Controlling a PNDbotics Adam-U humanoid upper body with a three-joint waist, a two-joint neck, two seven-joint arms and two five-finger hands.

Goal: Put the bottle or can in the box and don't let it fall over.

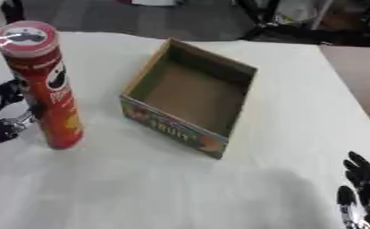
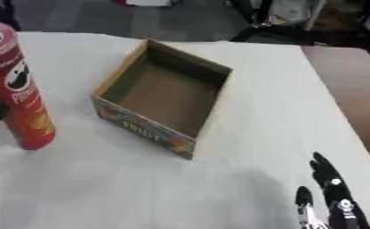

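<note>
- The can (image 1: pixel 46 85), a tall red crisp tube with its lid on, stands upright on the table (image 1: pixel 180 188), left of the box (image 1: pixel 190 95) and apart from it. It is not in the box yet.
- The left hand (image 1: pixel 4 117) is at the can's far-left side, about halfway up the tube. Its fingers look curled toward the can, but the tube hides their tips, so I cannot tell whether they grip it, touch it or stand just off it.
- Risk, tipping on the lift: the can is tall and narrow. A hold near the middle leaves about half its height above the fingers, so it could lean or swing once it leaves the table.
- Risk, clipping the wall: the box sits askew, a corner toward the can, with raised walls. If the base is not carried clear over the near wall, it may catch and topple the can or shove the box.
- Risk, bad landing: the box floor is bare and roomy, yet a can set down tilted or resting on the wall would probably fall when let go.
- The right hand (image 2: pixel 329 197) rests well right of the box near the lower corner, fingers straight, spread and pointing up, holding nothing; it looks too far off to steady anything.
</note>
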